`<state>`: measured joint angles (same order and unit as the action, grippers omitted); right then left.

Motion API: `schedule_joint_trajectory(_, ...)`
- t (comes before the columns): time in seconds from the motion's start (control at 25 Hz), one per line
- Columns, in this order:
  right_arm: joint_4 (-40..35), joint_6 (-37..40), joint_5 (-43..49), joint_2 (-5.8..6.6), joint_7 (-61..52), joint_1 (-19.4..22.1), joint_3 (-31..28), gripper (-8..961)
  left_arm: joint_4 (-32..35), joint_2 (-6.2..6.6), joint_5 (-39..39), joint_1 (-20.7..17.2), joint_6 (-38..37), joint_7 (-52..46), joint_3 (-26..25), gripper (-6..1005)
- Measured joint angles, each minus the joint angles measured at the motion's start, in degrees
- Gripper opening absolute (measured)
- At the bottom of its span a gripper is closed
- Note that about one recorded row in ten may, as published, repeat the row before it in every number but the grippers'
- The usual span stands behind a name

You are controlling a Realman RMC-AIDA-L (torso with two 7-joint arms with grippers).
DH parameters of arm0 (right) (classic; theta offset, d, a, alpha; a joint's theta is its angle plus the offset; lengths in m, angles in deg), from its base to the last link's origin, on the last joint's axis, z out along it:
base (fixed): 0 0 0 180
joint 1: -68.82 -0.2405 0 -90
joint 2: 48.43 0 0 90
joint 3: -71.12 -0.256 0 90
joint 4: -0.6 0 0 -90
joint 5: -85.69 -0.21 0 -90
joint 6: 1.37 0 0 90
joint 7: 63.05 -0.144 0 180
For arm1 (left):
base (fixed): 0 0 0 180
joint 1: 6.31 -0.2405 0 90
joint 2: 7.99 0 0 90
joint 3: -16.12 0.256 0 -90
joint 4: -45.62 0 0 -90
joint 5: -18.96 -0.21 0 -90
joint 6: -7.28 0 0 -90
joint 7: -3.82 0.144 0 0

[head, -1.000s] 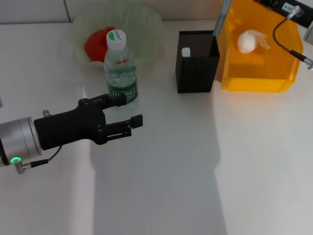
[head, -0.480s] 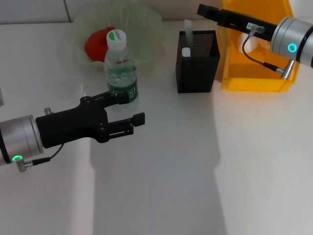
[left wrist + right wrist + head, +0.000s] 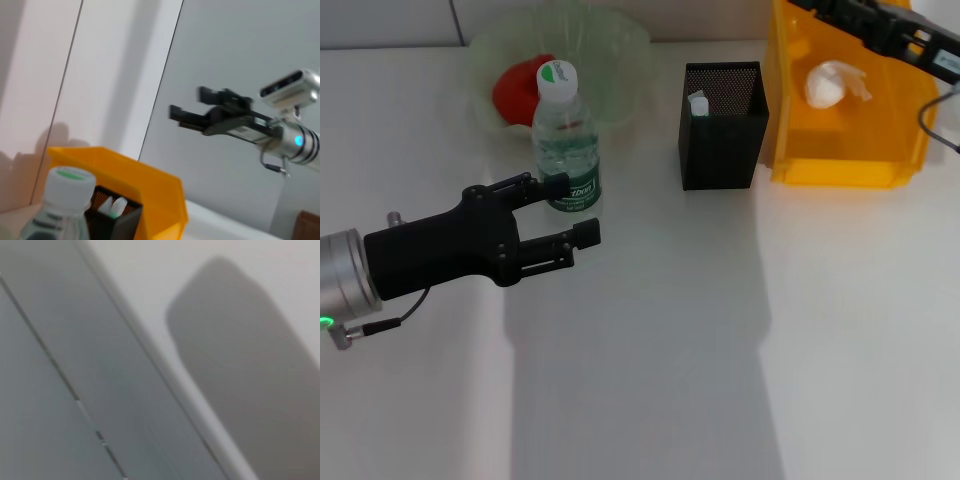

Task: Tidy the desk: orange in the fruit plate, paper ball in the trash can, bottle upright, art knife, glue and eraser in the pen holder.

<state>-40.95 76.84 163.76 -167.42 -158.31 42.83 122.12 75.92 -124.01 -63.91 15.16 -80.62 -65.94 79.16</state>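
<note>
Left gripper (image 3: pixel 565 208) sits just in front of the bottle (image 3: pixel 565 140), its black fingers spread apart with nothing between them; the upper finger tip is right at the bottle's label, though whether it touches cannot be told. That bottle stands upright on the desk (image 3: pixel 720 340), cap up, directly before the fruit plate (image 3: pixel 620 50), a clear green dish holding a red-orange fruit (image 3: pixel 517 85) behind the bottle's shoulder. To the right of the bottle stands the black mesh pen holder (image 3: pixel 724 130), with a white-tipped item (image 3: pixel 698 104) poking up inside it. Farther right of the bottle, touching or just beside the pen holder, is the orange trash can (image 3: pixel 850 110), with the white paper ball (image 3: pixel 832 82) lying in it. Right gripper (image 3: pixel 187 107) hangs raised above the trash can's far side, its fingers parted and empty in the left wrist view
</note>
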Motion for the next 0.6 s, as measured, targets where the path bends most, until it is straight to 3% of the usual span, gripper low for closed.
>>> schedule_joint_trajectory(0.04,-0.85,4.59,-0.35,0.08,0.76,1.61,-1.1,654,-0.01,0.26,-0.09,-0.21,-1.99,0.0,-0.99,781)
schedule_joint_trajectory(0.08,-0.51,14.79,-0.12,0.53,3.0,4.07,-4.45,690,-0.17,0.78,-0.14,-0.4,-4.92,0.03,-1.83,781)
schedule_joint_trajectory(0.12,-0.51,14.79,-0.12,0.53,3.0,4.07,-4.45,726,-0.17,0.78,-0.14,-0.4,-4.92,0.03,-1.83,781)
schedule_joint_trajectory(0.28,6.78,34.17,9.0,2.57,14.8,8.01,-9.56,785,-0.5,2.79,-0.3,-0.43,-10.92,-0.13,-1.91,781)
schedule_joint_trajectory(0.44,10.23,38.38,18.86,3.02,20.94,8.6,-9.67,816,-0.53,3.77,-1.49,-0.45,-12.82,-0.71,-1.46,781)
schedule_joint_trajectory(0.48,11.41,38.51,23.68,2.61,22.35,8.55,-9.69,824,-0.24,3.9,-3.21,-0.37,-14.06,-1.38,-1.62,781)
schedule_joint_trajectory(0.6,11.84,38.18,26.18,2.01,23.19,8.46,-9.55,824,0.01,3.93,-4.82,-0.3,-15.02,-1.65,-1.75,781)
